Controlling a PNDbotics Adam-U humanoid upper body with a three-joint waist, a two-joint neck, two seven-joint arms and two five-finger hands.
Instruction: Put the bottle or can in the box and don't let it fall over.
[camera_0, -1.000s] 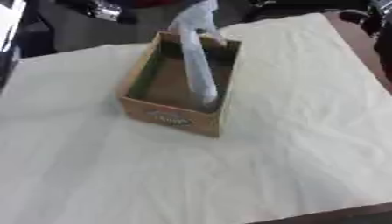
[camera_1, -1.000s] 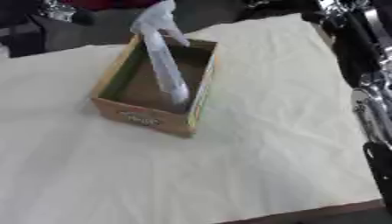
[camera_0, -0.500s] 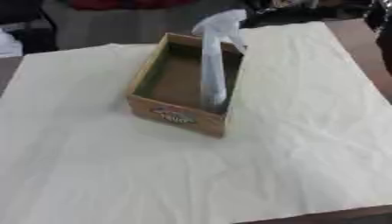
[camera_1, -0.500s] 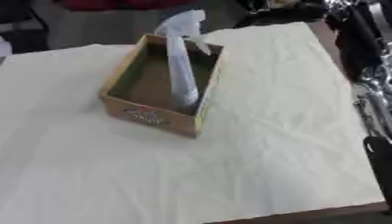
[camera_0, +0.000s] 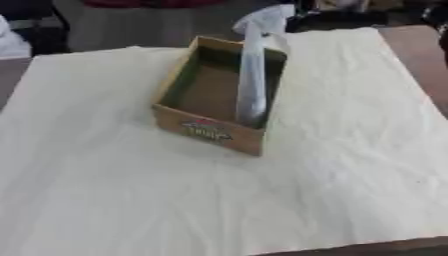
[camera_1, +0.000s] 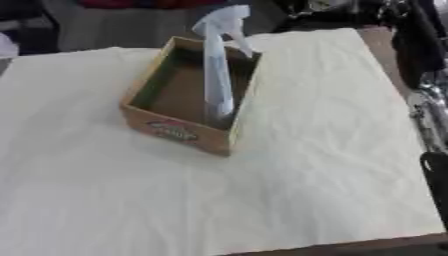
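Looking at a clear spray bottle (camera_0: 252, 75) standing inside an open cardboard box (camera_0: 249, 141), parked against the right wall near the near-right corner, base down on the box floor. Pretty much upright, maybe leaning a touch on that wall, with the white trigger head poking well above the rim at the far end. Not tipped over, not touched by anything. Red and green label (camera_0: 206, 131) on the box's near wall, too blurry to read. Box sitting askew on a cream cloth (camera_0: 131, 200), a bit left of centre and toward the far side, with a strip of brown table (camera_0: 411, 37) peeking out at the far right. Over at the right edge of the right eye view, part of the black and silver right arm (camera_1: 427, 115), well apart from the box, plus a dark bit lower down that's probably the right hand (camera_1: 435, 175). Honestly can't tell whether open or closed, cut off by the edge. Compared with a second ago: same spot for the bottle in the box, same corner, same wall, just looking a little straighter now than the slanted look back then. Whole view shifted though, box drawn more toward the middle, so most likely just the head moving rather than the box sliding on the cloth. Arm at the right edge in about the same place as before.
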